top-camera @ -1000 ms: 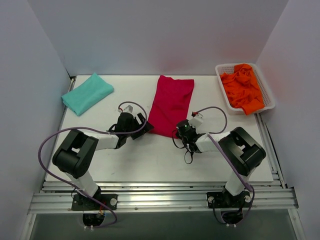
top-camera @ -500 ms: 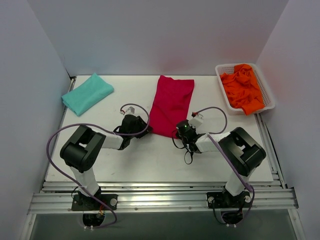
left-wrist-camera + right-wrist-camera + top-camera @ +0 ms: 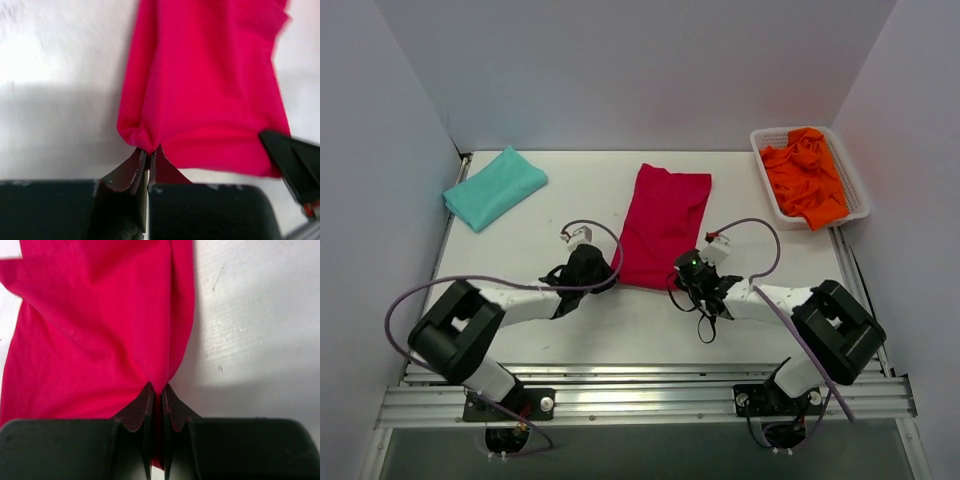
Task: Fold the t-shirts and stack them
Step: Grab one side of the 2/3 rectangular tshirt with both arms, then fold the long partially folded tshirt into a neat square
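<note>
Long t-shirt point(image 3: 663, 225) at table point(image 3: 570, 200) centre, folded t-shirt point(image 3: 494, 187) at 10 o'clock, basket point(image 3: 769, 190) holding crumpled t-shirts point(image 3: 805, 180) at 2 o'clock, left hand point(image 3: 148, 152) and right hand point(image 3: 156, 387) on long t-shirt's near corners

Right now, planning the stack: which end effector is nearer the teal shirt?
Left. The left end effector, gripping the red shirt's left corner, sits right of the teal shirt; the right end effector grips the right corner, farther right.

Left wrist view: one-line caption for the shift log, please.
Left gripper shut on a bunched corner of the crimson t-shirt spread on the white table.
</note>
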`<move>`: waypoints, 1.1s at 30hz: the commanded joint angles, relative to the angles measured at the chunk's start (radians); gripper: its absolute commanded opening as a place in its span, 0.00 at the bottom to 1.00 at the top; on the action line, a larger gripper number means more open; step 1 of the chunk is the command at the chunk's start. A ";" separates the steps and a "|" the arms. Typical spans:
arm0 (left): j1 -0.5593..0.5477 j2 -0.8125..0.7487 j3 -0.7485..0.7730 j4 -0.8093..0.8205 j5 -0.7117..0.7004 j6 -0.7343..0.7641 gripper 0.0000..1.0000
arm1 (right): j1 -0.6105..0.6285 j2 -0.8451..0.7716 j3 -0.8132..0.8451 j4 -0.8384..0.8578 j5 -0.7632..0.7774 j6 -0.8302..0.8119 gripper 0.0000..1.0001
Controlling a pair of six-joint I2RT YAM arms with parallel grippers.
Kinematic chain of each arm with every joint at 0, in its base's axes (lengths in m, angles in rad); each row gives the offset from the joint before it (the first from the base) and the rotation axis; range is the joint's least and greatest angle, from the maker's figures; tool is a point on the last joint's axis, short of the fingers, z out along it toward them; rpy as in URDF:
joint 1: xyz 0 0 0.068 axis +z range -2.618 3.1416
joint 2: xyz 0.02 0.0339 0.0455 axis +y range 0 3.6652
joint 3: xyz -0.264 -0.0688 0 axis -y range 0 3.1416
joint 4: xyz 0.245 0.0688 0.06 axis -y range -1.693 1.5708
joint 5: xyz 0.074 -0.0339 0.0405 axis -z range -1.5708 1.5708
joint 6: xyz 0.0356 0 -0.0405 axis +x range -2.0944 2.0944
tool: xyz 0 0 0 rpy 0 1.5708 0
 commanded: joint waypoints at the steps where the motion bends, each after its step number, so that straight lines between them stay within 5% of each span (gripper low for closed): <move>1: -0.133 -0.282 -0.048 -0.258 -0.212 0.003 0.02 | 0.054 -0.128 -0.011 -0.209 0.086 0.032 0.00; 6: -0.287 -0.584 -0.080 -0.534 -0.308 -0.080 0.02 | 0.137 -0.248 -0.006 -0.404 0.115 0.077 0.00; 12: -0.334 -0.827 -0.063 -0.761 -0.333 -0.123 0.02 | 0.246 -0.412 0.018 -0.574 0.178 0.155 0.00; 24: -0.304 -0.763 0.119 -0.751 -0.460 -0.037 0.04 | 0.184 -0.141 0.343 -0.513 0.227 -0.043 0.00; 33: -0.063 -0.683 0.159 -0.587 -0.309 0.142 0.04 | 0.076 -0.004 0.426 -0.441 0.158 -0.107 0.00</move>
